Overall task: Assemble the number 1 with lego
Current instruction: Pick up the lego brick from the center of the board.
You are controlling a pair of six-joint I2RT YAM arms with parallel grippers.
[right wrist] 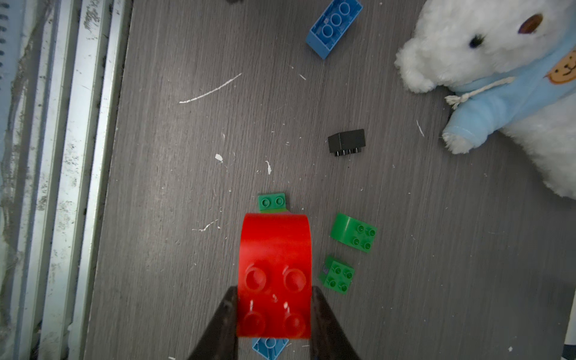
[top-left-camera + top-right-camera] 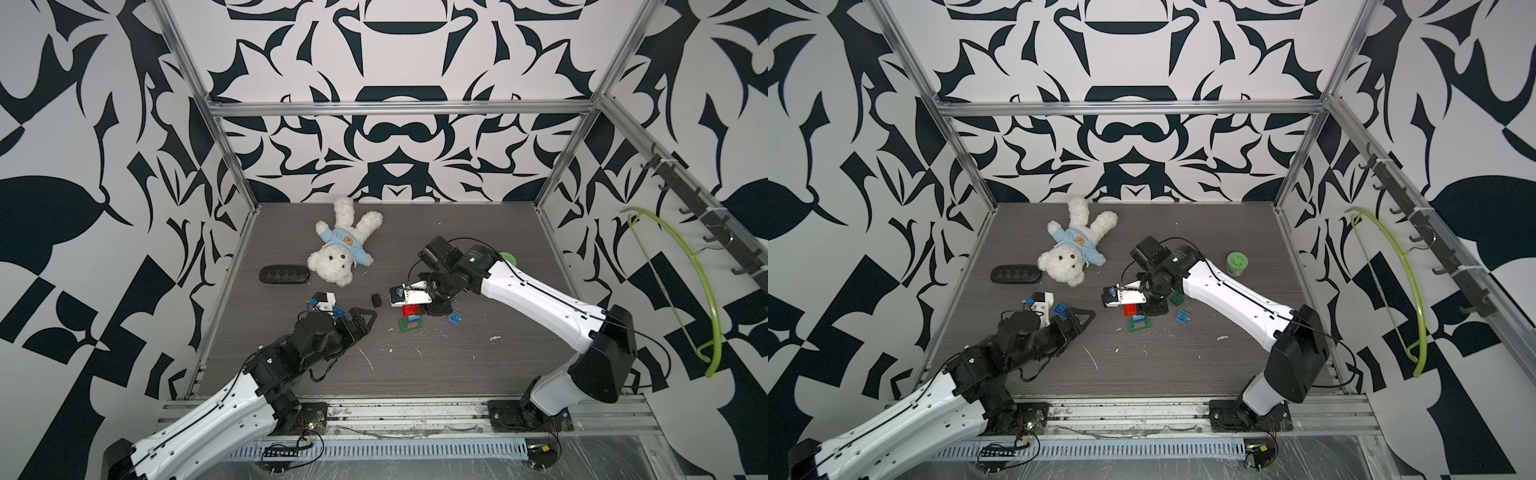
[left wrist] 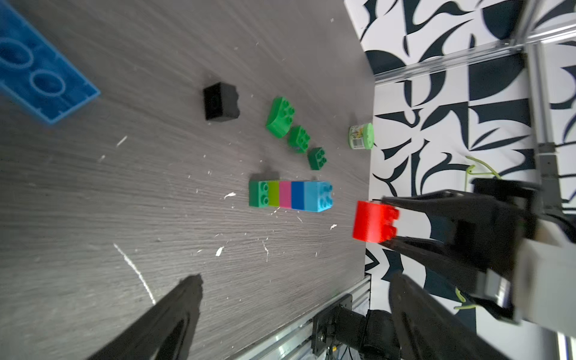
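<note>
So the red brick is pinched by its flat sides in my right tool, clamped snug. It hangs just past the light blue end of the striped stack on the table, long axes roughly lined up. It's glossy plastic with one rounded end and four studs. My left tool gapes wide and empty, farther off.

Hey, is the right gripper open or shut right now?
Shut: the right gripper clamps the red brick, its jaws pressed against the brick's two sides.
</note>
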